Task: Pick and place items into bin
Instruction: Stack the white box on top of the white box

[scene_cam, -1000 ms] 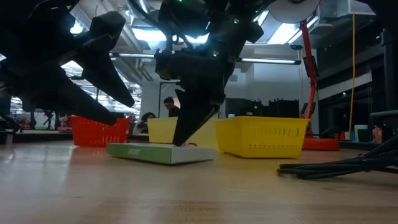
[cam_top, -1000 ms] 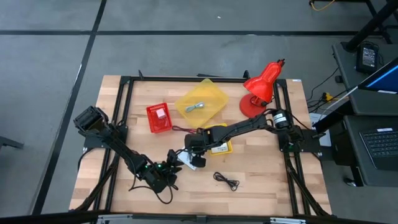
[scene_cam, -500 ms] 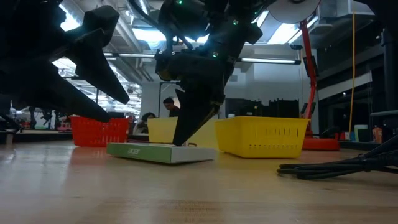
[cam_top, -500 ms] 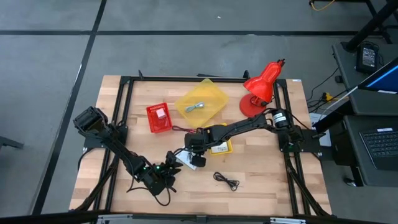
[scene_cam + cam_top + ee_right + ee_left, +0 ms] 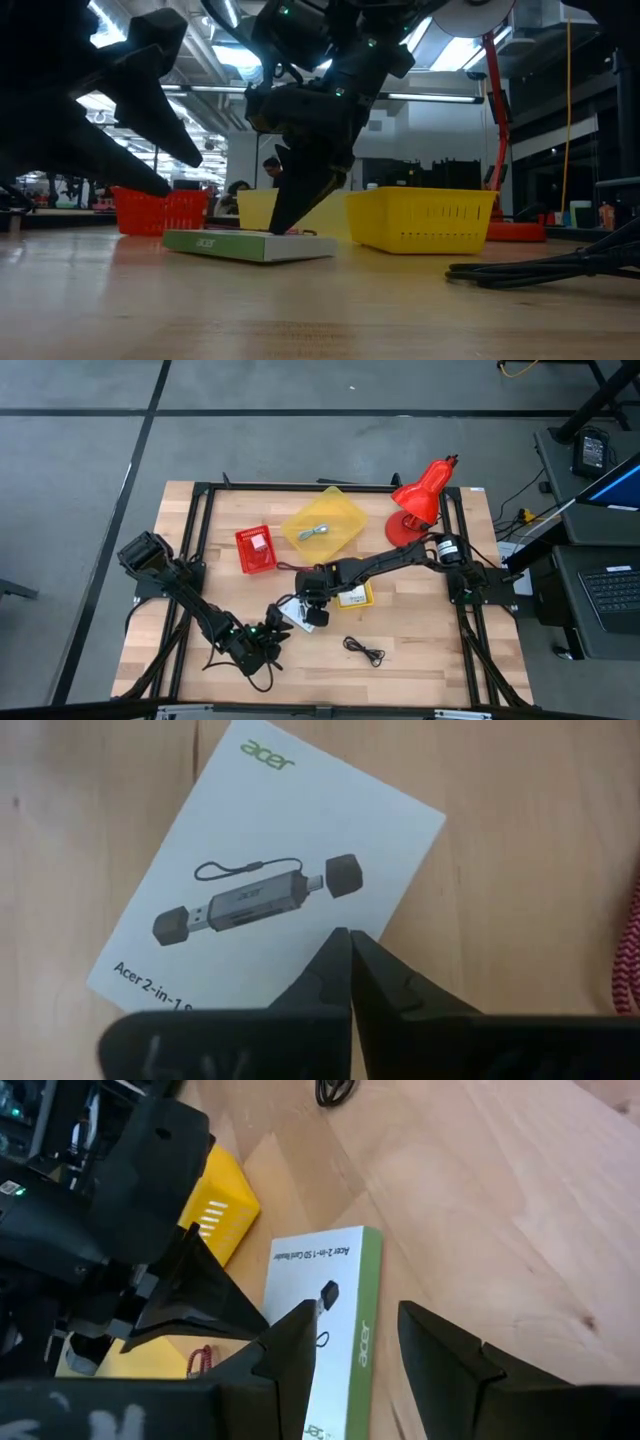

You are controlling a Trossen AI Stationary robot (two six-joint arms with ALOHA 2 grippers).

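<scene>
Inspection at this moment finds the right gripper (image 5: 305, 605) low over a flat white box (image 5: 265, 900) with a green edge. In the right wrist view its fingers (image 5: 345, 980) are pressed together tip to tip, with nothing between them, and the tips stand on the box's edge, just beside the printed picture of an adapter. The low view shows the same: fingers (image 5: 300, 195) pointing down, tips touching the top of the box (image 5: 250, 244), which lies flat on the tabletop (image 5: 320, 310).

Left gripper (image 5: 262, 642) sits near the box on the opposite side from the right gripper. In the left wrist view its fingers (image 5: 440, 1350) are spread apart and empty, and the box (image 5: 335, 1320) lies ahead of the tips, partly seen through the gap between them. Contact between the left fingers and the box cannot be confirmed.

Beyond the right fingers, a small yellow bin (image 5: 352, 596) stands close by, with a larger yellow bin (image 5: 322, 521) and a red basket (image 5: 256, 548) farther off. The larger bin holds a blue-grey strip (image 5: 315, 532). A white packet (image 5: 258, 545) lies in the red basket. A black cord (image 5: 364, 650) lies loose on the tabletop, apart from both sets of fingers. A red cord (image 5: 630, 955) runs just beside the box. A red lamp (image 5: 418, 500) stands at the far edge.
</scene>
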